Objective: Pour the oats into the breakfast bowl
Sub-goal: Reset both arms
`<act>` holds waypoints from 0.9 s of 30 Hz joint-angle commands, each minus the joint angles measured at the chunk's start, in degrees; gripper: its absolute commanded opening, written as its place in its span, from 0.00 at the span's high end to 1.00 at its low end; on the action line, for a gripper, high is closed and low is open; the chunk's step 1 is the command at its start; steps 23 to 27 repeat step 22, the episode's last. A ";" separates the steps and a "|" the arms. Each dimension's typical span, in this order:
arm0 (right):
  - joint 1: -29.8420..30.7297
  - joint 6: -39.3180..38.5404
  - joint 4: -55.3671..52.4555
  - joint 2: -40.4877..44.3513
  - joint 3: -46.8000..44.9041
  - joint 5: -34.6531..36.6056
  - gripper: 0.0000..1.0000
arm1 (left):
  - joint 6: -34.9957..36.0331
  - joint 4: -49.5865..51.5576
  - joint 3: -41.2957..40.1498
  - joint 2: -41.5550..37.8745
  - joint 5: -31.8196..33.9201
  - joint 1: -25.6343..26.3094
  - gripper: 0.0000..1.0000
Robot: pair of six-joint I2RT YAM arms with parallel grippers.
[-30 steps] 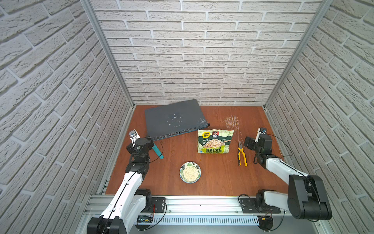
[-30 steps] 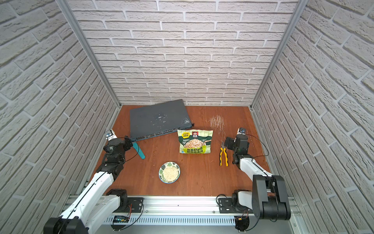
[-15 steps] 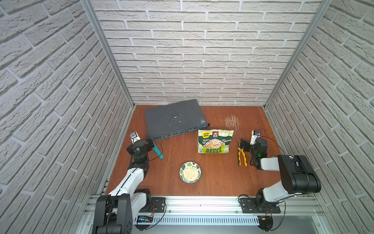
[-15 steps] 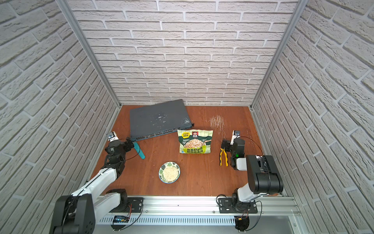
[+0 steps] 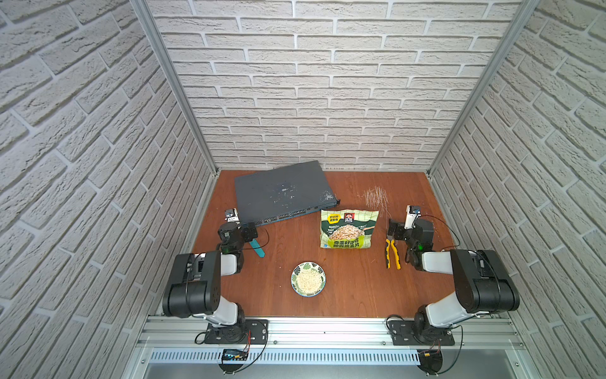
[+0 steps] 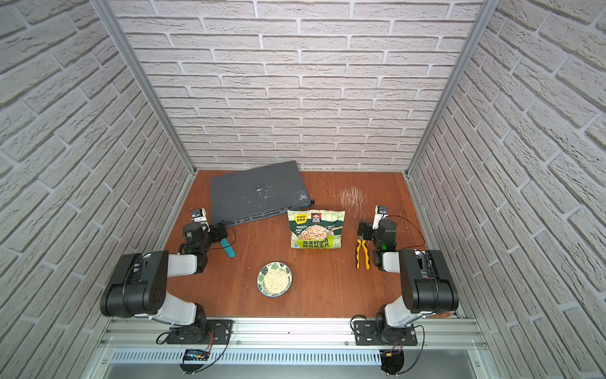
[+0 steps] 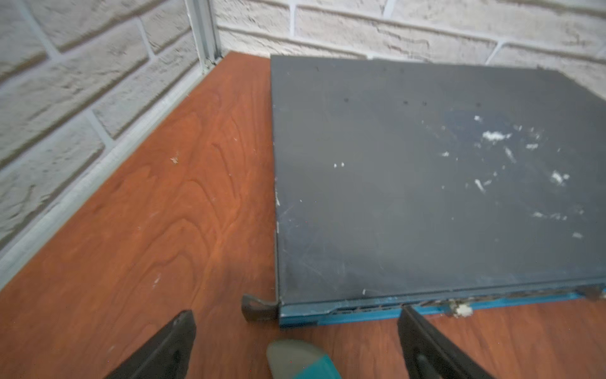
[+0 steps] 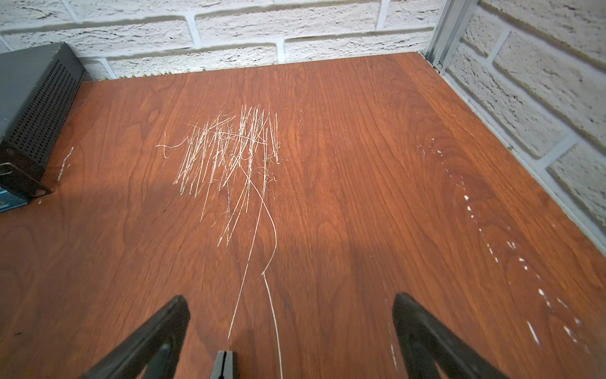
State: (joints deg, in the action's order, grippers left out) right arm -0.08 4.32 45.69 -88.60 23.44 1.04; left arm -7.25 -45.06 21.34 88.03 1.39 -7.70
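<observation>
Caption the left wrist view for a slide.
Left gripper open near a teal tool, facing a scuffed dark grey box on the wooden table.

Bright, even overhead light, soft shadows on the reddish-brown wooden desk (image 5: 347,295), glare on the silver aluminium front rail (image 5: 328,333), white brick walls (image 5: 328,98) bowed at frame edges, wrist views slightly blurred

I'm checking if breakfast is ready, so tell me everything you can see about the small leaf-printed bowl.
The small round white bowl with dark green leaf prints and a thin blue rim looks ceramic. It stands upright on the reddish-brown wooden table, near the front middle, filled with pale beige oat flakes. Nothing else touches it; the green checked pouch lies apart, farther back.
</observation>
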 commanded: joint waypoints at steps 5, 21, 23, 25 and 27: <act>0.60 -0.71 1.66 0.35 0.52 0.10 0.01 | 2.88 -3.09 1.94 0.33 -1.25 1.36 0.02; 0.60 -0.71 1.78 0.44 0.44 0.10 0.01 | 3.20 -2.95 1.95 0.39 -0.57 1.83 0.02; 0.60 -0.71 1.77 0.49 0.44 0.13 0.01 | 3.20 -3.08 1.95 0.38 -0.53 1.83 0.02; 0.60 -0.71 1.77 0.49 0.44 0.13 0.01 | 3.20 -3.08 1.95 0.38 -0.53 1.83 0.02; 0.60 -0.71 1.77 0.49 0.44 0.13 0.01 | 3.20 -3.08 1.95 0.38 -0.53 1.83 0.02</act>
